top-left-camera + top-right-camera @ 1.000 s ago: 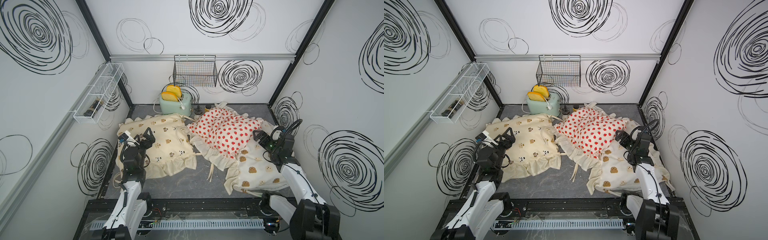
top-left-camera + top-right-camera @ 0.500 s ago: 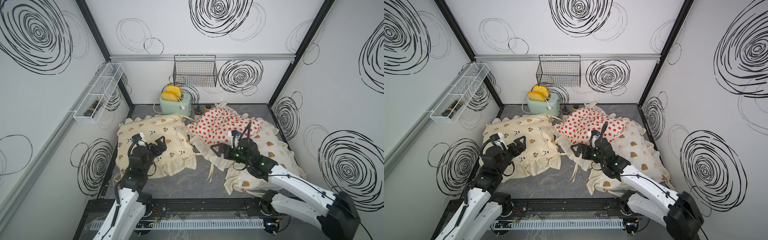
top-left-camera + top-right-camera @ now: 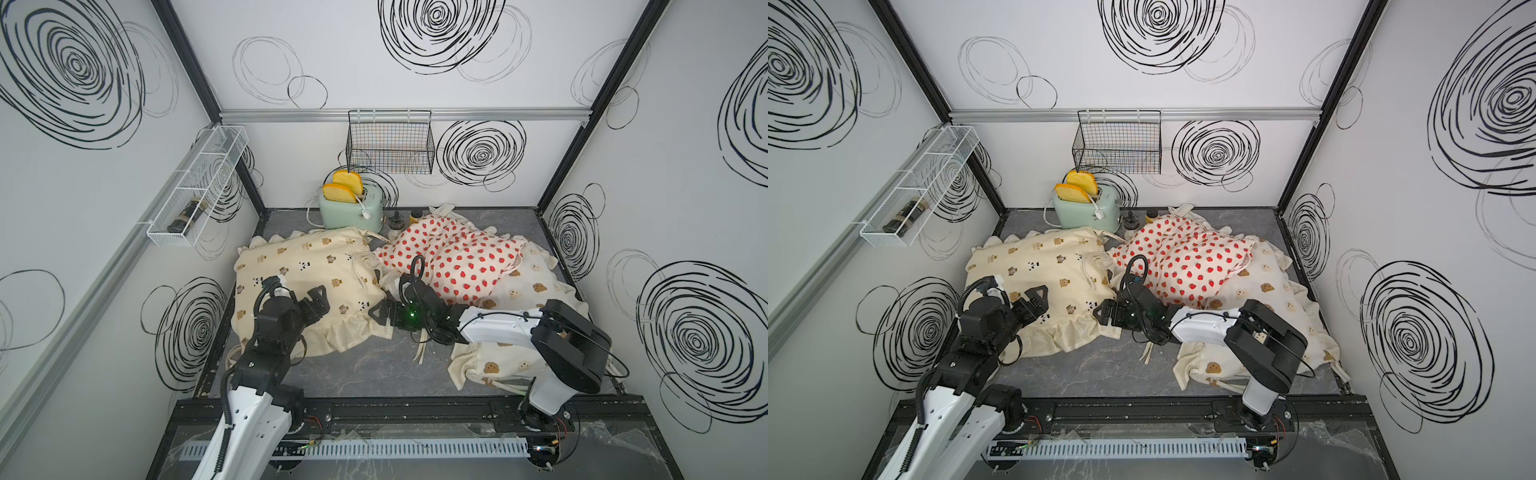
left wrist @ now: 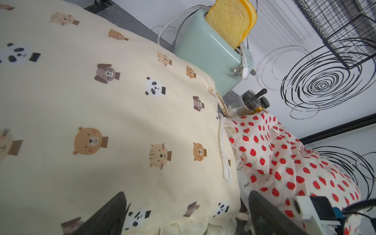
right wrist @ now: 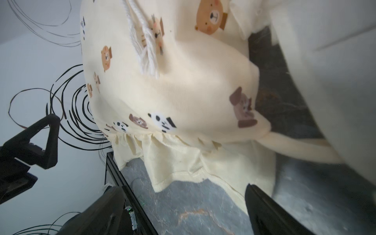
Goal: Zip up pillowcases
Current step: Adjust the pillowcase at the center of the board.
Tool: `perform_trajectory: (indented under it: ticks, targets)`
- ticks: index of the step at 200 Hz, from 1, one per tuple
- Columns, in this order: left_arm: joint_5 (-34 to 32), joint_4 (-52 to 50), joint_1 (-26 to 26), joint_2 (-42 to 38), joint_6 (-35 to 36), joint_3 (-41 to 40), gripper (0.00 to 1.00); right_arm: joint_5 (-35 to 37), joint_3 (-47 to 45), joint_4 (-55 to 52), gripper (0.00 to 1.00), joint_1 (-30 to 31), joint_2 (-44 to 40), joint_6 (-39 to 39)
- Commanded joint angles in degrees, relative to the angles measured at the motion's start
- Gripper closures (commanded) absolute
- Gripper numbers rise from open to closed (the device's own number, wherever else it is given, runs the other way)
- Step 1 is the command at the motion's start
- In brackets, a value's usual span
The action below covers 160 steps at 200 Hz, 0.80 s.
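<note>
Cream cloth first, in both top views. The cream pillowcase (image 3: 307, 270) w/ bears & pandas lies along the left edge of the grey desk (image 3: 374, 370), its ruffle (image 3: 345, 332) toward the front. The strawberry pillowcase (image 3: 461, 262) sits at back centre, draped partly over the bear-face pillowcase (image 3: 536, 286), which fills the right side down to the front right corner. The left gripper (image 3: 321, 301) hangs over the front part of the cream pillowcase, jaws spread, nothing btwn them. The right gripper (image 3: 380, 316) is at that pillowcase's front right corner, just beside the ruffle, jaws also wide apart & empty. Its arm reaches across the bear-face pillowcase. A mint toaster (image 3: 351, 210) w/ two bread slices (image 3: 343, 187) stands at the back edge.

Left wrist: the cream pillowcase (image 4: 101, 112) fills most of the frame, print up. A tie string (image 4: 223, 154) lies on its edge, where it touches the strawberry pillowcase (image 4: 284, 162). Two dark fingers (image 4: 109, 215) stand far apart over the cloth w/ nothing clamped. The toaster (image 4: 207, 59) & a small jar (image 4: 250, 101) are beyond.

Right wrist: the cream pillowcase (image 5: 183, 81) shows corner-on, its ruffle (image 5: 173, 162) resting on the desk (image 5: 193, 213). The ruffle's edge shows btwn the spread fingers (image 5: 264, 203), not pinched. The left gripper (image 5: 40, 142) is off to one side. Pale blurred cloth sits close to the lens; can't tell which pillowcase.
</note>
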Motion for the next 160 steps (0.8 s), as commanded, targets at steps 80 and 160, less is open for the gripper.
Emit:
perform_trajectory:
  ticks: [80, 160]
  targets:
    - [2.16, -1.39, 0.47, 0.48, -0.57, 5.34, 0.04, 1.85, 11.57, 2.28, 0.13, -0.88, 14.78, -0.21]
    - [-0.17, -7.48, 1.61, 1.16, 1.30, 11.39, 0.04, 8.67, 17.47, -2.32, 0.73, -0.19, 9.45, -9.01]
